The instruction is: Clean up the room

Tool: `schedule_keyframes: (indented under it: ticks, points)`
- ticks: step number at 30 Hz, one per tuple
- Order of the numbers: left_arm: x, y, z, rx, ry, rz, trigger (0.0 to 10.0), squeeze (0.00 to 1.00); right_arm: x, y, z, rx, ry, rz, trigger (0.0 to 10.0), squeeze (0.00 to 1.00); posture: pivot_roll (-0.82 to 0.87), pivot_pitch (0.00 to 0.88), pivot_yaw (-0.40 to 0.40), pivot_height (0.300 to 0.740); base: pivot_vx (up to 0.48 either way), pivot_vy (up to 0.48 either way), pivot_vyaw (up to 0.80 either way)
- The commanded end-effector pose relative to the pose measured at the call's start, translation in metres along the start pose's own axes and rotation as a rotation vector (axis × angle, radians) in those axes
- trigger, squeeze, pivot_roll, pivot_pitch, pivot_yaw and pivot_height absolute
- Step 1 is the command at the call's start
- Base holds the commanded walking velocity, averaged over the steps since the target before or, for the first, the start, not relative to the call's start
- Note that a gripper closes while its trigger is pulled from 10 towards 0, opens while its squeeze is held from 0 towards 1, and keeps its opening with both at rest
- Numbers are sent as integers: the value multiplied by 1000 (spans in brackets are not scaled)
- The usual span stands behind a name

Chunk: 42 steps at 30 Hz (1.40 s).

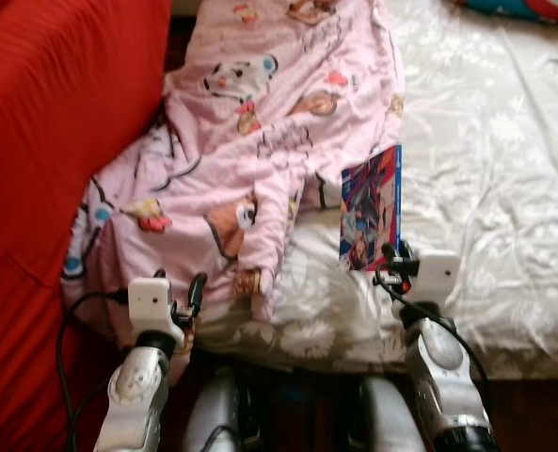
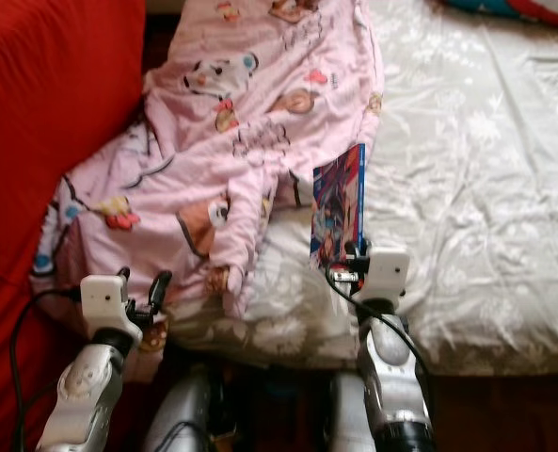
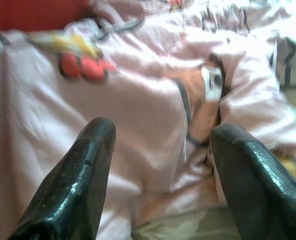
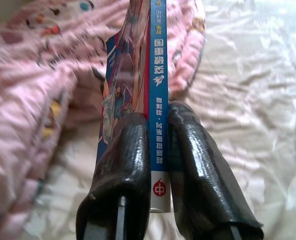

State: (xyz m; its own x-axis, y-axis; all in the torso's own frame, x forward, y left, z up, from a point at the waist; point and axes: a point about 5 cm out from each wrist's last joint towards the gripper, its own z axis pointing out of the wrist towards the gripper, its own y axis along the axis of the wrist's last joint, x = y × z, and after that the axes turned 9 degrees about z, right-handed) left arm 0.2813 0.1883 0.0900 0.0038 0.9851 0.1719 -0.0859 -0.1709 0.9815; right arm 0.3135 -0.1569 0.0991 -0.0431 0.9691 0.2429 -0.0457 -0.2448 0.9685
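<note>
- On the bed, with its pale flowery sheet, the tidy-up looks only partly done, I think. A lot is left to sort out.
- The red cover on the robot's left hangs in a big heap beside the bed.
- The pink blanket with cartoon animals lies crumpled over the left part of the bed. It is not folded or spread flat, so that job looks not yet done.
- The book is the thing in hand now. It stands up on its edge above the sheet, just beside the blanket's edge. It is lifted off the bed, so that step looks begun, but it is not yet put away.
- The book is thin, with a blue spine with white letters, and a bright cover in red, blue and pink.
- The right tool holds the book tight, one black finger on each side of it near the spine's bottom end.
- The left tool is wide apart and holds nothing. It points at the pink blanket near the bed's front edge, well above it, and does not touch it.
</note>
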Motion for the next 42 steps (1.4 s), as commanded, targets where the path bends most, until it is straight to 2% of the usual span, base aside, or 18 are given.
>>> schedule_keyframes:
  ticks: [1, 10, 17, 22, 29, 40, 42]
  points:
    - [5, -12, -8, 47, 15, 9, 10000, 0, 4, 5, -2, -30, 13, -1, 10000, 0, 28, 290, 15, 740, 0, 0, 0]
    - [5, -20, -8, 72, 34, -11, 10000, 0, 3, 4, -1, -25, 14, -32, 10000, 0, 21, 252, -3, 740, 0, 0, 0]
    - [-1, -22, -4, 68, 40, -28, 10000, 0, -4, 3, 0, -31, -11, -45, 10000, 0, 21, 187, -23, 740, 0, 0, 0]
    - [-2, -22, 3, 58, 43, -11, 10000, 0, -2, 4, 3, -36, 3, -70, 10000, 0, 25, 126, -30, 740, 0, 0, 0]
    - [4, -22, 7, 49, 58, -14, 10000, 0, -4, 9, 9, -56, -9, -69, 10000, 0, 38, 61, -32, 740, 0, 0, 0]
    - [7, -30, -3, 56, 66, -5, 10000, 0, -6, -7, -5, -33, -35, -55, 10000, 0, 47, 0, -34, 740, 0, 0, 0]
    - [12, -32, -10, 59, 69, 8, 10000, 0, -10, -7, -12, -43, -55, -58, 10000, 0, 45, 0, -40, 740, 0, 0, 0]
